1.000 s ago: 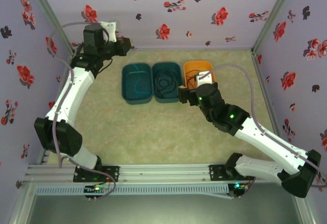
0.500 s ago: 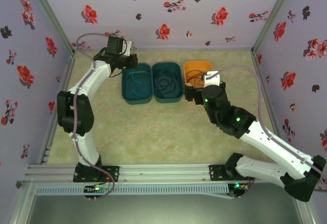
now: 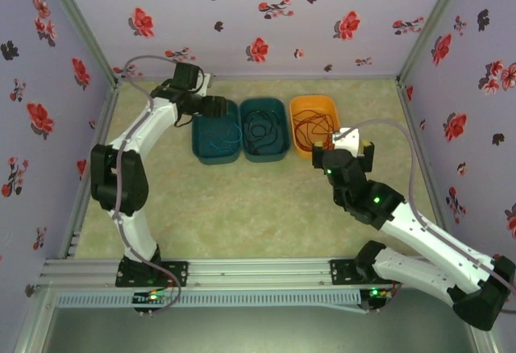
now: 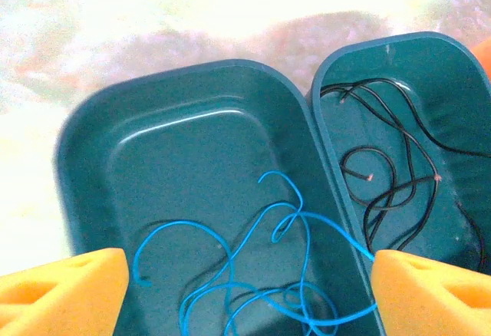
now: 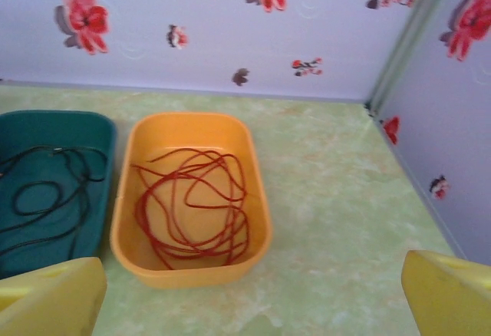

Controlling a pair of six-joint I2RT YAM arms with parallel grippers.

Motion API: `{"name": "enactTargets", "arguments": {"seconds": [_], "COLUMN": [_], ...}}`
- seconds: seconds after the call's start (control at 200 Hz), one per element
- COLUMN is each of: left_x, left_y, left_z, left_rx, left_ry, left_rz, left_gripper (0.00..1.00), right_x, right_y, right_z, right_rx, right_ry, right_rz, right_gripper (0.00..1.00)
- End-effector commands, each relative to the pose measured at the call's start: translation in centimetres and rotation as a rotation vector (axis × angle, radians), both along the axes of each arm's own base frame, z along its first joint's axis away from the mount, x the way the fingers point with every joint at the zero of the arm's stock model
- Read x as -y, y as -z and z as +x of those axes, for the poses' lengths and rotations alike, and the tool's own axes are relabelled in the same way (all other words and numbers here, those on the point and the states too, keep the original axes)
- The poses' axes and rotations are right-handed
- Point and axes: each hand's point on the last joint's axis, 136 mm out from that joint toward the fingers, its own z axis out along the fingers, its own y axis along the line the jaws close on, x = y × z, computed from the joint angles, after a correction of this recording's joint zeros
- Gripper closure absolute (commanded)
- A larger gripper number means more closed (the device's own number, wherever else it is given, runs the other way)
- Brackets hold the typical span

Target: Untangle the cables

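Note:
The cables lie sorted in three bins. A blue cable [image 4: 261, 275] [image 3: 216, 135] loops loosely in the left teal bin [image 4: 84, 121] [image 3: 196, 150]. A black cable [image 4: 391, 175] [image 3: 260, 131] [image 5: 46, 198] lies in the middle teal bin [image 3: 285, 131]. A red cable [image 5: 192, 205] [image 3: 310, 127] coils in the orange bin [image 5: 257, 190] [image 3: 297, 107]. My left gripper [image 4: 245, 275] [image 3: 211, 105] hangs open over the blue cable, which runs close by the right pad [image 4: 430, 290]. Holding nothing, my right gripper [image 5: 253, 298] [image 3: 345, 145] stands open just in front of the orange bin.
The three bins stand side by side at the back of the green table [image 3: 242, 208]. Flowered walls [image 3: 266, 14] close in the back and both sides. The orange bin sits just right of the middle teal bin.
My left arm lowered its gripper over the left teal bin, and the gripper opened. My right gripper drew back from the orange bin toward the near right, staying open.

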Motion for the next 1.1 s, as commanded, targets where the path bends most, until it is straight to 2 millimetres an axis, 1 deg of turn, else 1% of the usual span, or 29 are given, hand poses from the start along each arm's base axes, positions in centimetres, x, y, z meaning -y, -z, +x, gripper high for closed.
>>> {"name": "enactTargets", "arguments": {"seconds": [0.0,0.035,0.08,0.145,0.17,0.185,0.205,0.22,0.235,0.25,0.305,0.325,0.33,0.4,0.47,0.54,0.635,0.685,0.72,0.785,0.825,0.88,0.895,0.96,1.0,1.015,1.025,1.065,1.095], "left_x": [-2.3,-2.9,-4.1,-6.0,-6.7,-7.2,-7.7,-8.3,-8.7,-9.2,-11.0,-11.7,-11.8,-13.9,-15.6,-16.7,-17.5,-17.4,-17.1,-16.2,-15.1,-13.3,-12.4,-9.1,-7.1,-6.5,-6.0,-4.5,-3.4], "left_y": [-4.4,-4.9,-5.6,-6.4,-6.3,-6.7,-6.4,-6.8,-6.7,-7.0,-6.5,-6.7,-6.3,-5.7,-4.0,-2.3,-0.2,0.2,0.1,-1.3,-2.2,-3.0,-3.4,-4.1,-4.1,-4.5,-4.3,-4.4,-3.9], "left_z": [-1.9,-2.7,-3.6,-5.2,-5.9,-6.2,-6.7,-7.1,-7.6,-8.0,-9.7,-10.3,-10.4,-12.5,-14.7,-16.3,-17.8,-18.2,-18.2,-17.6,-16.9,-15.6,-15.2,-13.7,-12.9,-12.6,-12.3,-11.4,-10.6], "left_rx": [0.118,0.141,0.175,0.232,0.250,0.268,0.275,0.296,0.306,0.323,0.364,0.385,0.381,0.450,0.494,0.543,0.559,0.553,0.551,0.547,0.530,0.482,0.474,0.446,0.437,0.440,0.431,0.412,0.389], "left_ry": [-0.045,-0.063,-0.098,-0.167,-0.190,-0.207,-0.225,-0.244,-0.257,-0.274,-0.332,-0.358,-0.362,-0.439,-0.491,-0.525,-0.543,-0.541,-0.536,-0.523,-0.496,-0.445,-0.423,-0.342,-0.299,-0.290,-0.282,-0.263,-0.250], "left_rz": [0.061,0.069,0.083,0.092,0.093,0.090,0.095,0.093,0.099,0.098,0.115,0.118,0.123,0.121,0.133,0.135,0.126,0.111,0.082,0.013,-0.035,-0.075,-0.081,-0.062,-0.045,-0.046,-0.041,-0.043,-0.034], "left_gripper": [0.07,0.01,0.00,0.00,0.00,0.00,0.00,0.00,0.00,0.00,0.00,0.00,0.00,0.00,0.00,0.00,0.00,0.00,0.00,0.00,0.00,0.00,0.00,0.00,0.00,0.00,0.00,0.00,0.00], "right_x": [2.6,3.8,5.0,5.5,5.7,5.8,6.0,6.2,6.4,6.5,7.2,7.5,7.5,8.4,9.0,9.4,10.2,10.7,10.9,11.4,11.7,12.1,12.2,12.3,12.5,12.5,12.5,12.7,12.8], "right_y": [-0.9,-0.8,-0.7,-0.2,-0.2,0.0,0.2,0.4,0.5,0.6,1.2,1.5,1.6,2.3,3.1,3.6,4.6,5.2,5.6,6.2,6.5,6.8,6.9,7.4,7.7,7.8,8.0,8.3,8.3], "right_z": [-0.1,-0.4,-0.8,-0.9,-1.0,-1.0,-1.0,-1.0,-1.0,-1.0,-0.9,-0.9,-0.9,-0.7,-0.5,-0.4,0.0,0.1,0.2,0.3,0.3,0.3,0.4,0.4,0.4,0.3,0.3,0.3,0.3], "right_rx": [0.074,0.092,0.115,0.141,0.152,0.156,0.160,0.162,0.163,0.164,0.160,0.154,0.152,0.141,0.134,0.134,0.126,0.107,0.093,0.067,0.054,0.050,0.047,0.035,0.030,0.029,0.026,0.023,0.025], "right_ry": [0.100,0.160,0.210,0.216,0.218,0.220,0.224,0.227,0.232,0.237,0.262,0.269,0.272,0.304,0.319,0.330,0.351,0.365,0.372,0.392,0.407,0.427,0.429,0.434,0.443,0.447,0.448,0.456,0.459], "right_rz": [0.040,0.065,0.094,0.098,0.096,0.093,0.089,0.086,0.081,0.077,0.059,0.050,0.048,0.033,0.030,0.034,0.063,0.078,0.086,0.098,0.100,0.107,0.108,0.111,0.112,0.112,0.113,0.116,0.117], "right_gripper": [0.01,0.01,0.01,0.01,0.01,0.01,0.01,0.01,0.01,0.01,0.01,0.01,0.01,0.01,0.01,0.01,0.01,0.01,0.01,0.01,0.01,0.01,0.01,0.01,0.01,0.01,0.01,0.01,0.01]}}
